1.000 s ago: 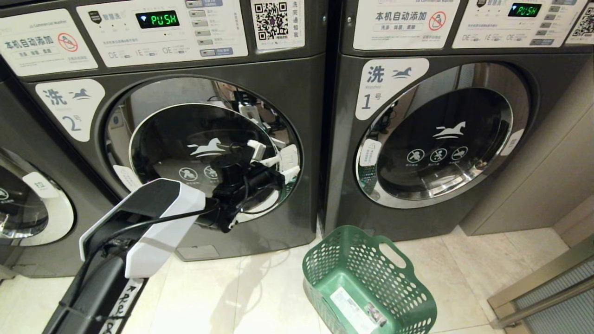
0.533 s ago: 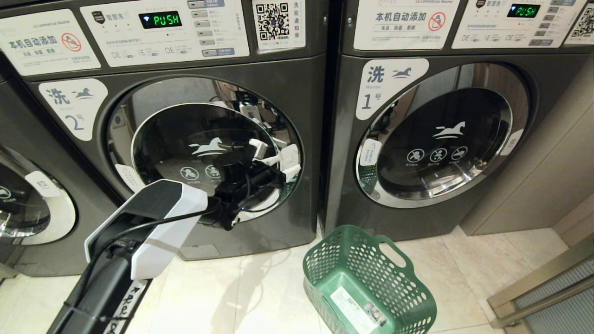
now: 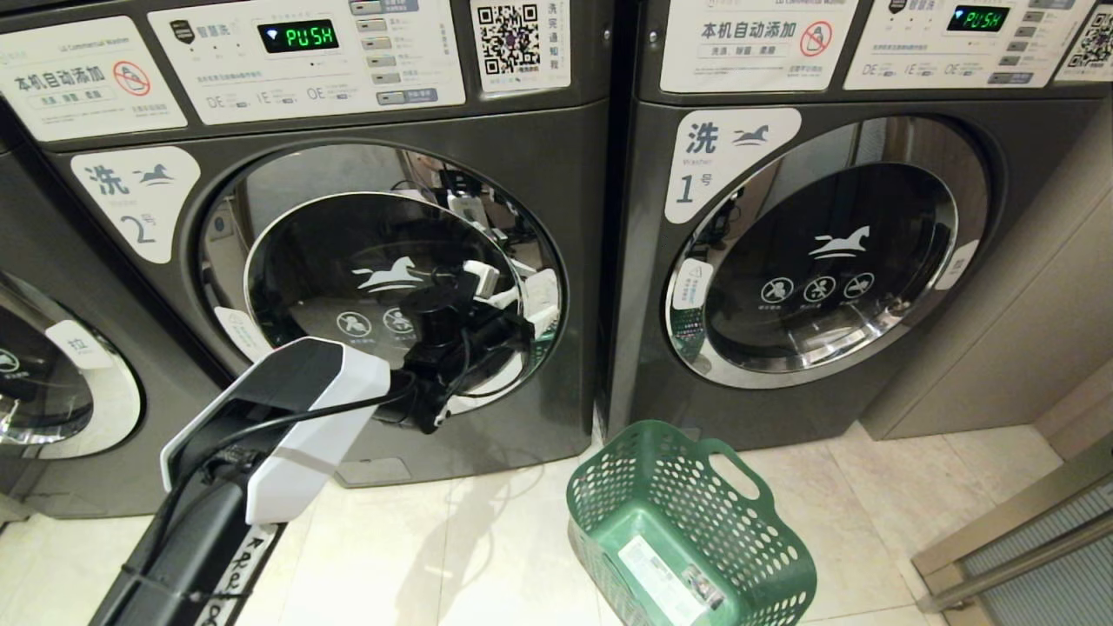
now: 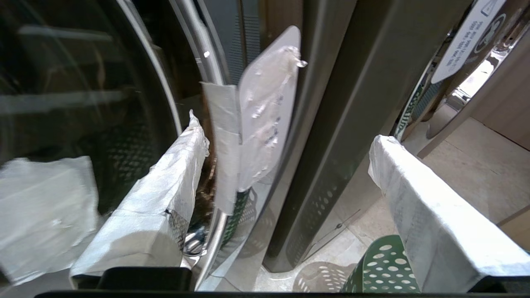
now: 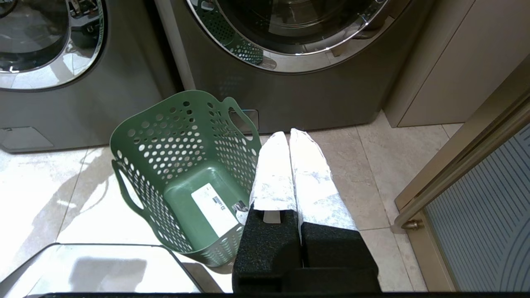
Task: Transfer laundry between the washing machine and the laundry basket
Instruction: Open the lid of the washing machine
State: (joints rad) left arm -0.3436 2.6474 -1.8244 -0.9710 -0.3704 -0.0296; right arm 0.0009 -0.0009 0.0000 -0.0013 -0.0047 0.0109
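Both spread fingers of left gripper [image 3: 513, 304] flank washing machine [image 3: 556, 174] door's right edge; right gripper [image 5: 290, 136] clenched

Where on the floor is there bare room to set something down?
Bare floor tile lies between the left arm and the laundry basket, and again right of the basket toward the door frame. It is crowded at washer 2's door, where the left gripper sits.
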